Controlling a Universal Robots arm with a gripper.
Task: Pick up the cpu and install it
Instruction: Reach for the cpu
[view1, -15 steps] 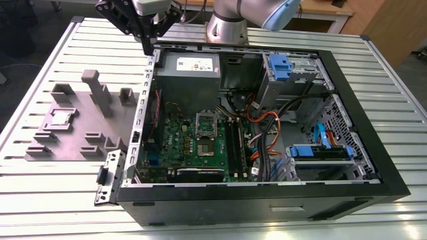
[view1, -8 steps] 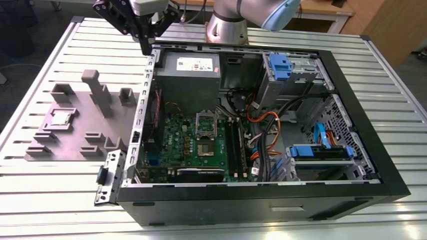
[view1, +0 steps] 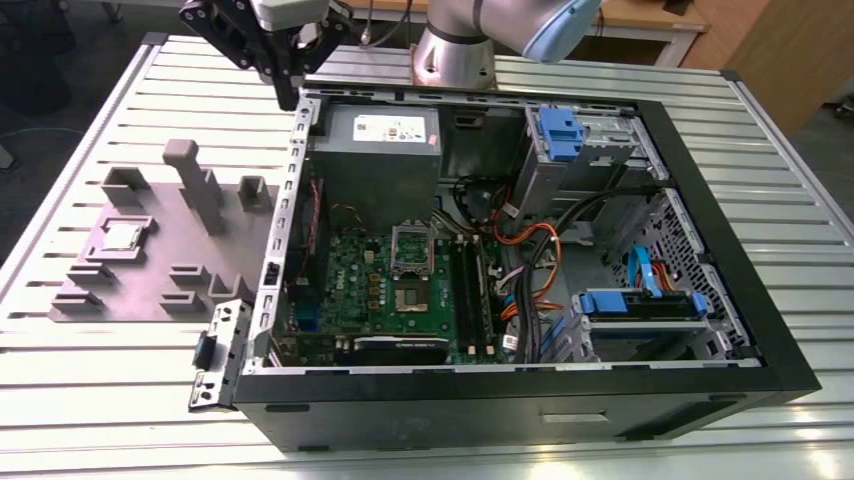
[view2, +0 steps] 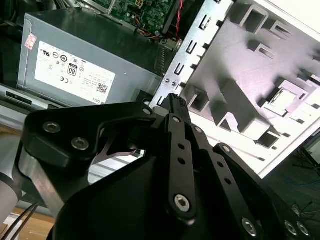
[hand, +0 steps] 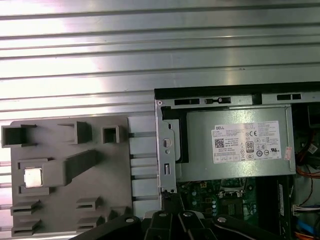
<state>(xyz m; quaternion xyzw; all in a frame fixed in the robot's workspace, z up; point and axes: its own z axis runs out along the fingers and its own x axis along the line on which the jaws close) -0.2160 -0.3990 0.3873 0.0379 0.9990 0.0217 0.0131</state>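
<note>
- Casework sits nearest: one open computer case (view1: 534, 405) lies on the bench (view1: 107, 400). Inside it is one green circuit board (view1: 380, 290), with one socket (view1: 411, 245) at the board's one o'clock.
- One grey power supply (view1: 380, 150) sits at the board's twelve o'clock. I count two blue drive fittings toward three o'clock, one nearer (view1: 641, 305) and one farther back (view1: 561, 128).
- One grey-purple moulded plate (view1: 147, 295) lies on the bench at the case's nine o'clock, just beside its wall.
- One cpu (view1: 120, 235) lies flat in a recess at about the plate's ten o'clock, near the upright blocks (view1: 200, 190). Nothing touches it. In the first wrist view it is the pale square (hand: 32, 177).
- One hand (view1: 286, 98) hangs farthest back, at the case's eleven o'clock above its rear corner and well apart from the cpu. It is closed tight and holds nothing.
- As I judge it, the step in hand is the approach to the pickup, and the socket looks unfilled. A grasp would call for the hand to open, line up square over the chip, and come down clear of the tall blocks beside it.
</note>
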